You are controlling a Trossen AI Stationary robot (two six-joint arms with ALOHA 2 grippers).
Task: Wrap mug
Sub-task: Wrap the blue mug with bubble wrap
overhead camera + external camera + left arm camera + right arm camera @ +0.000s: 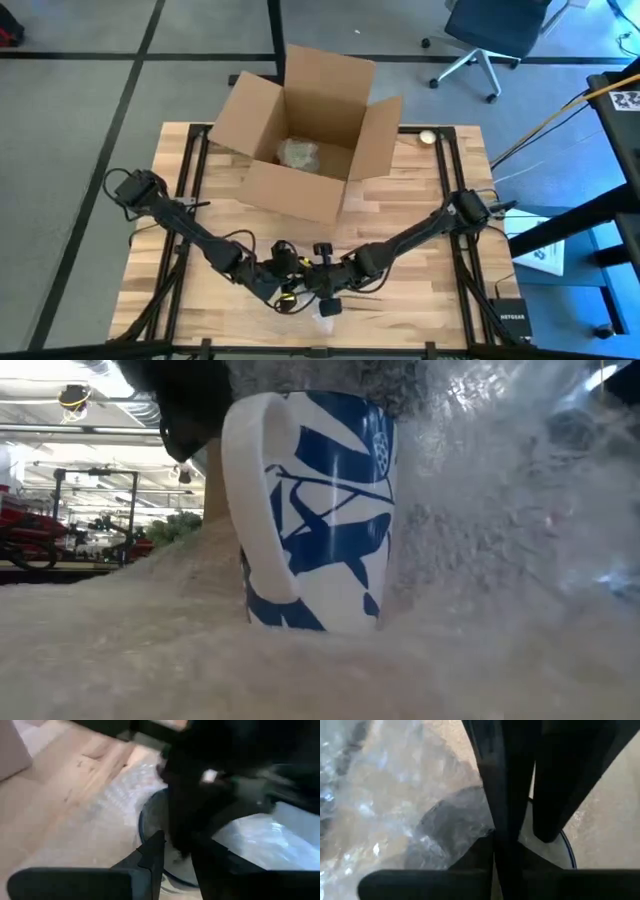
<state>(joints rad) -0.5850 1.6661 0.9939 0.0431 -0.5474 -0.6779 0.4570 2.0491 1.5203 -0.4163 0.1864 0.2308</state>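
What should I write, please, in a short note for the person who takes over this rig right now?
Left claw and right claw: both low over the mug at the table's near edge; grip unclear.
Mug: upright on the bubble wrap, which rises along one side; handle side bare.
Cardboard box: open at the far side, with a wrapped bundle inside.
Done: mug set on wrap.
Left: close the wrap around it.

A large open-plan lab or workshop: a smooth grey floor surrounds the butcher-block wooden desk [420, 290], a black wheeled office chair [490, 35] stands at upper right, and ceiling ducts [60, 420] run over distant equipment racks [95, 510].
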